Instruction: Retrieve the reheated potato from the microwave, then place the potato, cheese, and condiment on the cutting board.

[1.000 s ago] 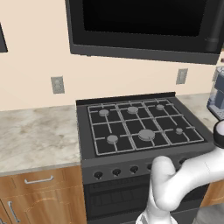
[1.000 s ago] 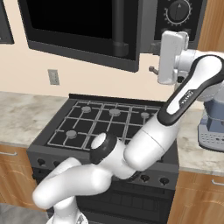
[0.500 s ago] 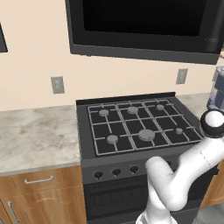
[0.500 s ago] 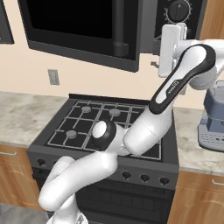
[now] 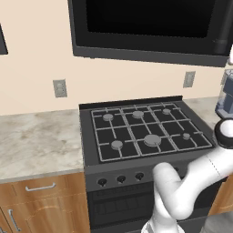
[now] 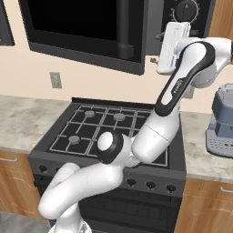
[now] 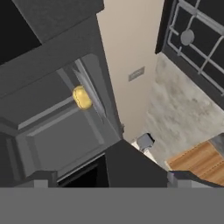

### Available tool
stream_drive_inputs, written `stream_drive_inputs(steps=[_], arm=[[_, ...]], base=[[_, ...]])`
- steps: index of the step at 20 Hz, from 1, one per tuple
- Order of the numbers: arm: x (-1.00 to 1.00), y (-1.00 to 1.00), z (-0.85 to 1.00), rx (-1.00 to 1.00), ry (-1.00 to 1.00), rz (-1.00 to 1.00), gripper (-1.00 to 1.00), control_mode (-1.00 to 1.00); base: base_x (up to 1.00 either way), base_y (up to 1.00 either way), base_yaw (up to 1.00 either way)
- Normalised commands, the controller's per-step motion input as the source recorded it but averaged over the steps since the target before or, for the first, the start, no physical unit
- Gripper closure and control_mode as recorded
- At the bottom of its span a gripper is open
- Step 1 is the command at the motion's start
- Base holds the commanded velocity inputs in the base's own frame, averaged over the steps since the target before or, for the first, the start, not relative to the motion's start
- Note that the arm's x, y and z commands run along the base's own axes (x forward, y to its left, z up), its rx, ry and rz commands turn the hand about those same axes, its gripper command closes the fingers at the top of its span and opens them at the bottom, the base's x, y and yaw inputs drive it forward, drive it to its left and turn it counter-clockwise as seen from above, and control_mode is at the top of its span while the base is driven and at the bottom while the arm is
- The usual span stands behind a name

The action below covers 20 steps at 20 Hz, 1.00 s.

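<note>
The black microwave hangs over the stove, and its control panel with a round knob is at the right. The door is open far enough for the hand view to look into the grey cavity. The potato, a small yellowish oval, lies on the cavity floor. My gripper hovers just outside the opening, level with the door's right edge. It points inward, with its jaws wide open and nothing between them. It stands well short of the potato. The cheese, condiment and cutting board are out of view.
A black gas stove sits directly below the microwave, with marble counter to its left. A grey coffee machine stands on the counter at the right. My arm's elbow sticks out in front of the stove.
The hand has moved up and slightly left, closer to the microwave opening, and the arm has straightened upward. The jaws stay wide open. Nothing else has moved.
</note>
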Motion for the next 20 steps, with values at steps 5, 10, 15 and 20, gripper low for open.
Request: stream_drive_inputs(steps=[5,10,15,20], arm=[[-0.02,0.19,0.15,0.02,0.07,-0.01,-1.0,-1.0],[-0.33,0.09,0.25,0.02,0.0,0.0,-1.0,-1.0],[-0.49,0.2,0.17,0.01,-0.01,0.0,-1.0,-1.0],[-0.33,0.43,0.04,0.0,0.0,0.0,-1.0,-1.0]], base=[[0.0,0.0,0.0],[0.0,0.0,0.0],[0.0,0.0,0.0],[0.0,0.0,0.0]])
